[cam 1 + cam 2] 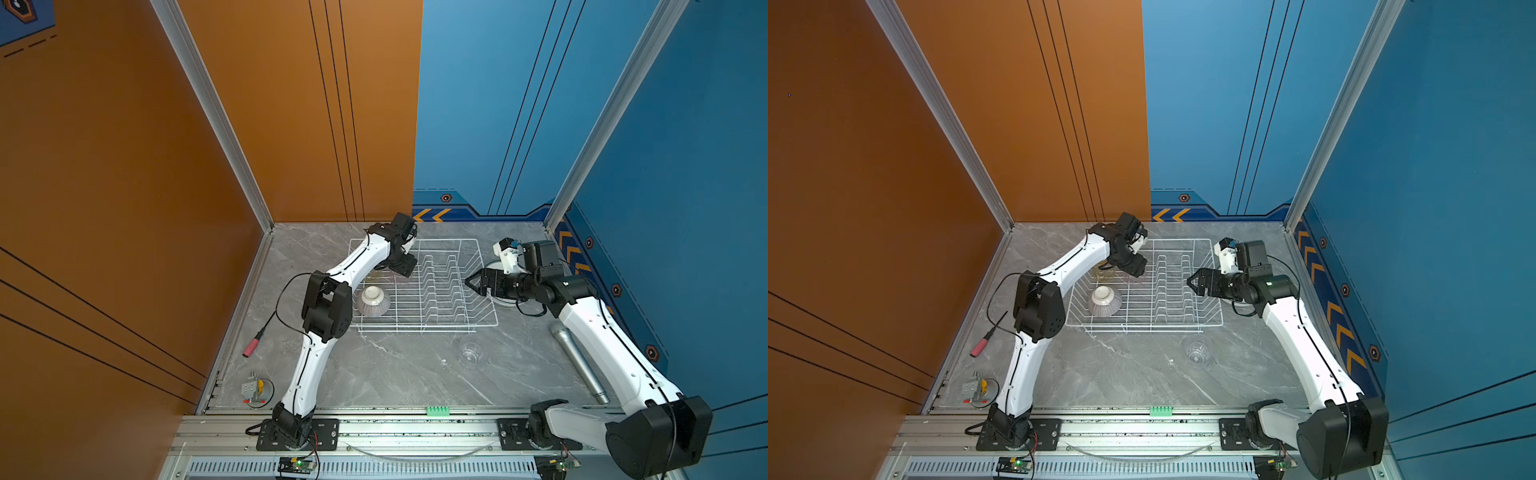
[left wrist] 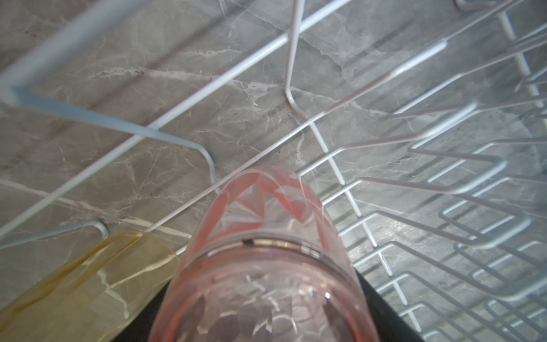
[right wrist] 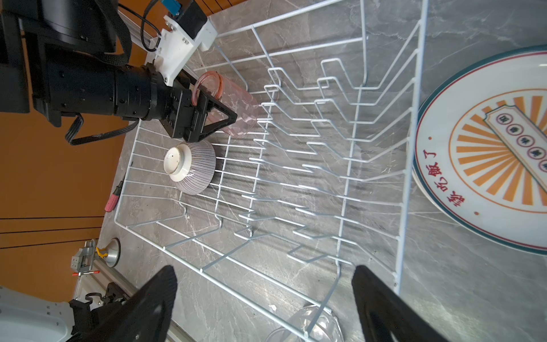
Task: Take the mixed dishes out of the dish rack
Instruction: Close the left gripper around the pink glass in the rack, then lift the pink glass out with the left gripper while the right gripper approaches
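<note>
Though barely showing against the grey table [image 1: 395, 386], note first the clear glass [image 1: 472, 353] resting just in front of the rack [image 3: 410, 154], already out; count it done. Farther in, find the striped bowl [image 1: 372, 300] upside down in the rack's near left corner, foot ring up. Judge it the heaviest piece left: stiff, glazed, chippable, too wide across the body for an easy pinch; best taken by the raised foot ring, or by the rim once tipped. To the right, see the right claw [image 1: 468, 281] hanging over the rack's right edge, jaws well apart, nothing between. Under that arm, spot a printed plate [image 3: 488, 154] flat on the table just outside the rack; cannot tell the number stacked there. Read the plate slots as bare. At the rack's far left corner, find the pink glass [image 2: 266, 242] standing upright, with a yellow glass [image 2: 85, 284] just beside it. See the left claw [image 3: 220, 106] set around the pink glass near its mouth, jaws to either side; cannot tell whether pressing yet or merely straddling. Treat both glasses as light, hard, smooth and breakable; expect some purchase from the facets, but also a roll or slip under a loose pinch. Grip across the body below the rim, firmly yet gently, and lift clear of the wires.
</note>
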`<move>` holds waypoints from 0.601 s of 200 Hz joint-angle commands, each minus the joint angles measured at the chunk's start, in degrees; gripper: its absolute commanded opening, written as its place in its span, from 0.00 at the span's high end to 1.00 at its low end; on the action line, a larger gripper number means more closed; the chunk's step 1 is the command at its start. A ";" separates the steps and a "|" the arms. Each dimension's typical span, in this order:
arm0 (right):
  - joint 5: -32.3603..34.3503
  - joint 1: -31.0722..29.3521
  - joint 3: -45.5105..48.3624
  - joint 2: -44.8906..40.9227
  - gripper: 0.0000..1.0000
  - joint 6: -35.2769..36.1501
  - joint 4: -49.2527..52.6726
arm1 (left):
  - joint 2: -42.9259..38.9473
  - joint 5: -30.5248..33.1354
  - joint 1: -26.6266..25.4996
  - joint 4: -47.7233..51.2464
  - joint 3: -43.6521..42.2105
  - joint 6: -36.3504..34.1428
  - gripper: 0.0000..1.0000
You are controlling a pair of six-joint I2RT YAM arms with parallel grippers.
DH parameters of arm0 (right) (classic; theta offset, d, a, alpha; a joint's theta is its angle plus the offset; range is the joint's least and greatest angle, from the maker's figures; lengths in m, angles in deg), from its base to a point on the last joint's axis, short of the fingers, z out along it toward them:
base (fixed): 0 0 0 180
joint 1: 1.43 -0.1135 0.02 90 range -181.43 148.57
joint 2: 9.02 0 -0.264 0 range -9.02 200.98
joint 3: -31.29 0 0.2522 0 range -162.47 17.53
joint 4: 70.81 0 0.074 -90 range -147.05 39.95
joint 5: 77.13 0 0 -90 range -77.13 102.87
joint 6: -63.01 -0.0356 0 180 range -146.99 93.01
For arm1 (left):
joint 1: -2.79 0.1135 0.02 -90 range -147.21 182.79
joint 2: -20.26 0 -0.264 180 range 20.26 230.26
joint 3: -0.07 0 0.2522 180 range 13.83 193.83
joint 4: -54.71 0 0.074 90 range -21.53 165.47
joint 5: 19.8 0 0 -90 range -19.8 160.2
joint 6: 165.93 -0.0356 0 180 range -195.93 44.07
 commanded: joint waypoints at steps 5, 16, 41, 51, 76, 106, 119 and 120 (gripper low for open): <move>-3.39 0.21 1.15 1.47 0.09 -0.38 -2.79 | 0.02 -4.77 0.86 1.42 0.96 -0.35 0.51; -5.15 0.28 1.59 1.96 0.09 -1.10 -4.06 | -0.62 -5.75 1.14 1.38 0.80 -0.46 0.52; -9.05 0.35 2.21 2.63 0.09 -2.37 -7.05 | -2.65 -7.94 1.76 1.41 0.19 -0.41 0.53; -10.54 0.29 2.47 2.85 0.10 -2.86 -8.25 | -3.74 -9.25 2.13 1.31 -0.13 -0.42 0.54; -15.10 0.55 3.77 3.35 0.10 -5.02 -12.66 | -6.65 -12.20 2.90 1.31 -0.87 -0.38 0.54; -19.82 1.07 6.04 3.60 0.13 -8.31 -18.75 | -10.87 -16.38 3.35 1.26 -1.75 -0.38 0.55; -21.31 1.35 7.03 3.69 0.14 -10.03 -21.48 | -12.54 -18.86 3.48 1.22 -1.86 -0.46 0.55; -21.43 1.34 7.05 3.70 0.15 -10.23 -21.67 | -12.68 -19.02 3.46 1.19 -1.91 -0.43 0.56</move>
